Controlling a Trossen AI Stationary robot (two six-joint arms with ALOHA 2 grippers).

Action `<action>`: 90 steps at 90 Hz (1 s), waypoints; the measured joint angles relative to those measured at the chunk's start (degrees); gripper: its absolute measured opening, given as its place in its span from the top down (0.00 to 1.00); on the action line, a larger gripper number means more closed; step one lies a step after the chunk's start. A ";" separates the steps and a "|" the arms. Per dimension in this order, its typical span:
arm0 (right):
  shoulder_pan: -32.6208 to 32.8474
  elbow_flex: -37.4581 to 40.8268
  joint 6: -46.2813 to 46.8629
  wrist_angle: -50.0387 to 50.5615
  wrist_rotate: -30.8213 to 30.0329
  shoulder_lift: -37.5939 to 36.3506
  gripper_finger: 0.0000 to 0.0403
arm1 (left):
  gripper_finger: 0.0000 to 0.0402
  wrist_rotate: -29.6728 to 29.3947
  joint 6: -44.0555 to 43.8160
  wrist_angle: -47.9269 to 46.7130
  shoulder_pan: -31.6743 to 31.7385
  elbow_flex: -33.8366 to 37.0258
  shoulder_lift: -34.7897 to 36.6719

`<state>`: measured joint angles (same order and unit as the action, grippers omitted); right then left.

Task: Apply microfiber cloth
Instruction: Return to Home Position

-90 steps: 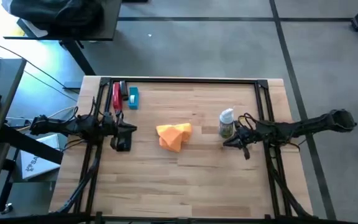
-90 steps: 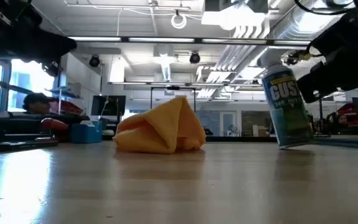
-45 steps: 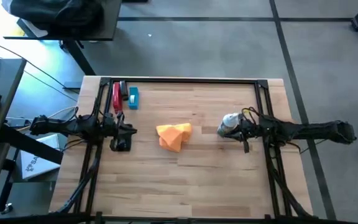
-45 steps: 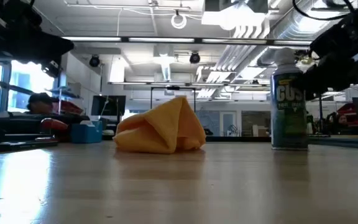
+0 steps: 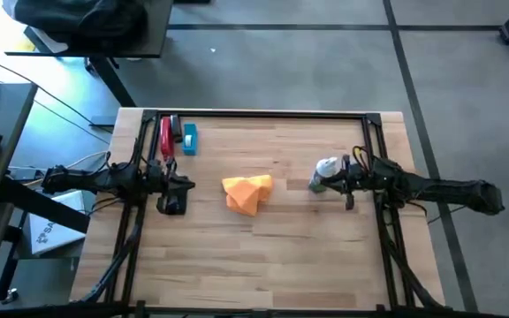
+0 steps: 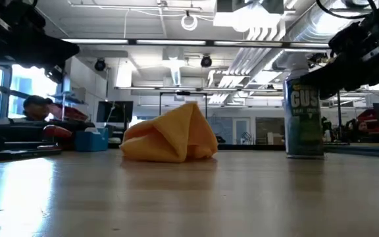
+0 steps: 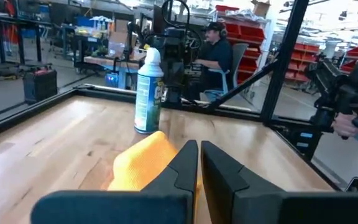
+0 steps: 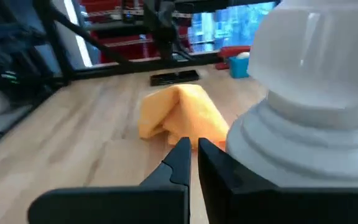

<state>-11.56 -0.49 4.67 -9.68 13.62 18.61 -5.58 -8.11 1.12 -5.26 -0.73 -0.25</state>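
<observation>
The orange microfiber cloth (image 5: 247, 193) lies crumpled in a heap on the wooden table's middle (image 6: 170, 137). My left gripper (image 5: 187, 184) hovers shut at the table's left, pointing at the cloth (image 7: 143, 163) from a short way off. My right gripper (image 5: 336, 181) is shut at the table's right, close beside the upper part of an upright spray bottle (image 5: 324, 171) with a white cap (image 8: 309, 81). The bottle (image 6: 304, 115) stands on its base, right of the cloth. My right gripper has one finger (image 8: 219, 165) right next to the bottle's white shoulder (image 8: 272, 134), coming level from the table's right side. I cannot tell whether it touches the bottle. The bottle stands upright on the table.
A black phone (image 5: 173, 205) lies below my left gripper. A red tool (image 5: 165, 137) and a blue box (image 5: 189, 139) lie at the far left. Black frame rails (image 5: 263, 114) border the table. A seated person (image 7: 219, 50) shows beyond the table.
The spray bottle, tilted a second ago, has come upright and now stands on its base. My right gripper has gone a little toward the table's far edge beside the bottle, and its arm's rear has swung toward the near edge.
</observation>
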 joint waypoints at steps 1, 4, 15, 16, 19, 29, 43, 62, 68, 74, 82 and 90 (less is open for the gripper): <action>0.11 0.00 0.05 -0.09 0.23 0.00 1.00 | 1.00 0.00 0.11 0.00 0.00 0.00 0.00; 0.45 0.00 0.36 -0.52 0.17 0.00 1.00 | 1.00 -0.04 0.43 0.00 0.00 0.00 0.01; 1.50 0.01 0.43 -3.88 -2.55 -0.22 1.00 | 1.00 -0.90 0.68 0.09 0.00 0.00 0.02; 1.62 0.00 0.30 -3.99 -2.57 -0.35 1.00 | 1.00 -0.92 0.65 0.09 0.00 0.00 0.00; 2.06 0.02 -0.33 -3.96 -2.12 -0.65 1.00 | 1.00 -0.94 0.26 0.09 0.00 0.00 0.00; 3.69 0.02 -2.24 -3.35 0.20 -2.94 1.00 | 1.00 -1.11 -0.69 0.14 0.00 0.00 0.02; 6.04 0.02 -4.69 2.71 -1.06 -8.64 1.00 | 1.00 -3.73 0.71 1.17 0.00 0.07 0.00; 8.27 0.02 -5.55 7.64 -4.61 -17.11 1.00 | 1.00 -0.18 -0.14 1.76 0.00 0.07 0.01; 9.16 0.02 -6.05 7.66 -4.65 -18.01 1.00 | 1.00 -0.02 -0.17 1.73 0.00 0.07 0.02; 10.03 0.02 -5.03 7.66 -4.61 -17.78 1.00 | 1.00 0.65 -0.21 1.77 0.00 0.07 0.00; 11.27 0.02 -2.54 7.68 -4.61 -17.40 1.00 | 1.00 1.49 -0.22 1.01 -0.01 0.07 0.02; 12.58 0.02 -1.15 7.64 -4.68 -17.52 1.00 | 1.00 1.93 0.40 -0.20 0.00 0.07 -0.13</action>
<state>1.02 -0.47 3.52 -2.04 8.94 1.09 -3.65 -7.70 0.92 -5.26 -0.67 -0.38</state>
